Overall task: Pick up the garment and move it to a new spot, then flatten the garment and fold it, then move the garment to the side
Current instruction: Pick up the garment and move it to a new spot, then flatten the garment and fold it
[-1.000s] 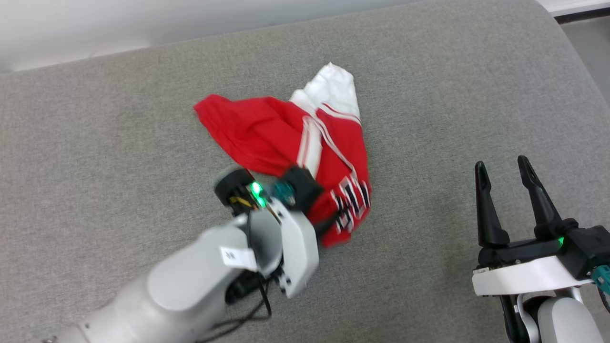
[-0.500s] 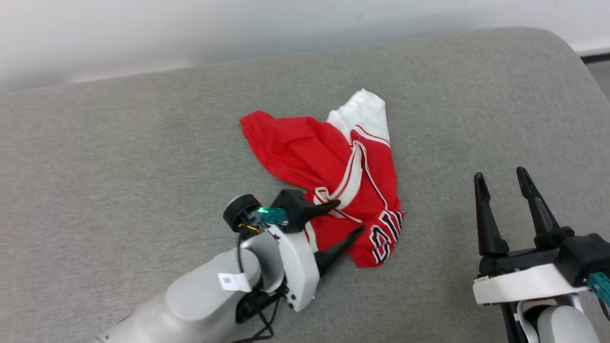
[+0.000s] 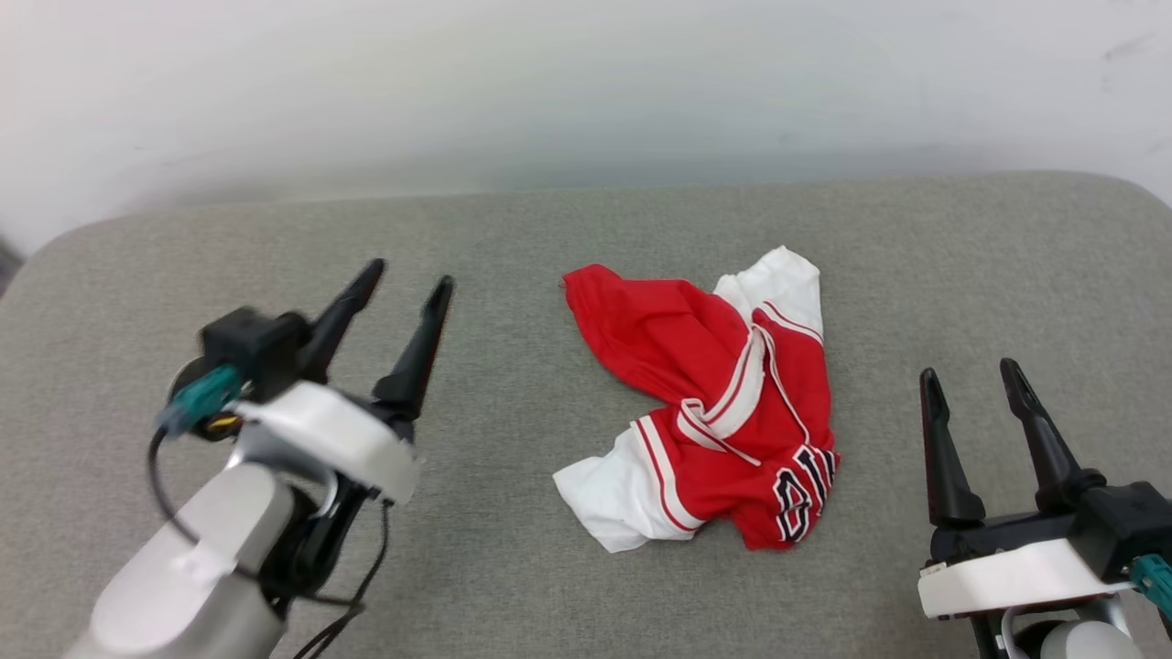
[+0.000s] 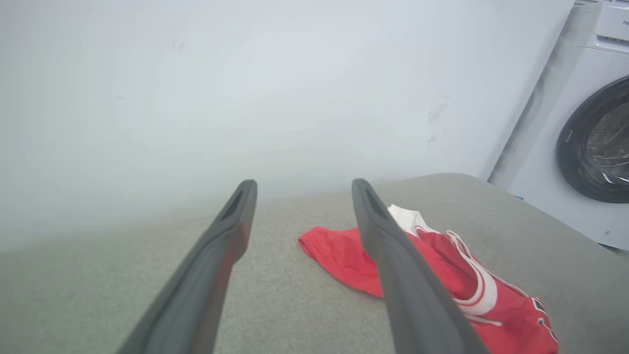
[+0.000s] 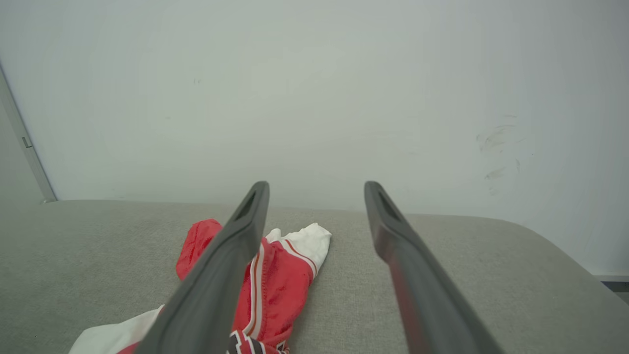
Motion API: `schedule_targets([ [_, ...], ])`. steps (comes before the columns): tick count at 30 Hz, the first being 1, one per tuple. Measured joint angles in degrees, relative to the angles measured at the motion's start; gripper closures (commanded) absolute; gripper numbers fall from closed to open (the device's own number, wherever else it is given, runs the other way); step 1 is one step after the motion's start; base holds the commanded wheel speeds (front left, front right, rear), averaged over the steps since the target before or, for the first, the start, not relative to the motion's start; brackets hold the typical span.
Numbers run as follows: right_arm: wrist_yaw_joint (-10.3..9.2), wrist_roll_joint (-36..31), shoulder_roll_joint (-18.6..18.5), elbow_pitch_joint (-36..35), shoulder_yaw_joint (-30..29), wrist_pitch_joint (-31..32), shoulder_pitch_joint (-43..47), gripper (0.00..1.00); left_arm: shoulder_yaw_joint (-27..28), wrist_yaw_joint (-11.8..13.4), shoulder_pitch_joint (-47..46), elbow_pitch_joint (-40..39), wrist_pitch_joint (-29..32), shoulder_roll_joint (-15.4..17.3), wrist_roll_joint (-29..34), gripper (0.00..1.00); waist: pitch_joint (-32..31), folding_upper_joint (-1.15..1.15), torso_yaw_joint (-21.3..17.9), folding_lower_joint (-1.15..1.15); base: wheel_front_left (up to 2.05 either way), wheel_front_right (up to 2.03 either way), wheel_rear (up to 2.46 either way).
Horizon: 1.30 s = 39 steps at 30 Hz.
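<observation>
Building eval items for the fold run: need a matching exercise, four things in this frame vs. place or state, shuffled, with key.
1. left hand
2. right hand
3. garment
4. washing machine

A. crumpled on the grey cushion, nothing gripping it
B. white, dark round door, past the cushion's end
C. open, head view's lower right
D. open, tilted, head view's left

Pairs: 1-D, 2-C, 3-A, 4-B

L gripper (image 3: 407, 277) at lower left, fingers spread & tilted up-right, holding nothing; R gripper (image 3: 969, 372) at lower right, fingers apart, pointing up, empty.
</observation>
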Motion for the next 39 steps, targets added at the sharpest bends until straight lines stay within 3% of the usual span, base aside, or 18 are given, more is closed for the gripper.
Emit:
schedule_targets([
  [2, 0.00, 0.0, 0.0, -0.1, -0.2, 0.0, 0.3, 0.00, 5.7, 1.1, 4.9, -4.0, -0.1, -0.1, 4.8, 0.00, -0.5, 0.00, 0.8, 0.00, 0.00, 0.00, 0.00],
  [6, 0.01, 0.1, 0.0, -0.2, 0.1, 0.0, 0.7, 0.00, 14.7, 1.6, 16.6, -10.1, -0.1, -3.7, 11.0, 0.00, -1.2, 0.00, 1.5, 0.00, 0.00, 0.00, 0.00],
  [12, 0.01, 0.6, 0.0, -0.1, 0.2, 0.0, 1.5, 0.00, 21.8, 0.0, 27.1, -14.2, -0.1, -11.4, 17.3, 0.00, -1.5, 0.00, 2.1, 0.00, 0.00, 0.00, 0.00],
  [15, 0.00, 0.7, 0.0, -0.1, 0.5, 0.0, 1.6, 0.00, 24.0, -2.3, 28.9, -14.2, -0.1, -14.7, 19.3, 0.00, -1.5, 0.00, 2.3, 0.00, 0.00, 0.00, 0.00],
  [20, 0.00, 0.7, 0.0, 0.0, 1.1, 0.0, 1.6, 0.00, 25.7, -5.9, 30.0, -12.8, -0.1, -16.9, 22.9, 0.00, -1.4, 0.00, 2.4, 0.00, 0.00, 0.00, 0.00],
  [27, 0.00, 0.8, 0.0, -0.2, 1.3, 0.0, 1.4, 0.00, 22.8, -8.7, 27.4, -10.4, 1.4, -16.9, 24.7, 0.00, 0.6, 0.00, 1.7, 0.00, 0.00, 0.00, 0.00],
  [29, 0.00, 0.1, 0.0, -0.4, 1.4, 0.0, 1.4, 0.00, 21.2, -9.1, 24.0, -10.7, 5.4, -16.9, 23.9, 0.00, 1.5, 0.00, 1.5, 0.01, 0.00, 0.00, 0.00],
  [33, 0.00, 0.1, 0.0, -1.3, 2.2, 0.0, 0.6, 0.00, 17.8, -9.6, 18.8, -10.4, 19.5, -16.1, 21.3, 0.00, 3.5, 0.00, 0.9, 0.01, 0.00, 0.00, 0.00],
  [36, 0.00, 0.1, 0.0, -1.5, 2.9, 0.0, -0.2, 0.00, 16.1, -9.0, 15.7, -9.7, 31.5, -16.1, 18.2, 0.00, 5.2, 0.00, 0.2, 0.01, 0.00, 0.00, 0.00],
  [39, 0.01, 0.1, 0.0, -1.5, 3.4, 0.0, -0.5, 0.00, 14.1, -8.5, 12.8, -9.3, 39.2, -15.5, 18.1, 0.00, 7.0, 0.00, -0.7, 0.01, 0.00, 0.00, 0.00],
])
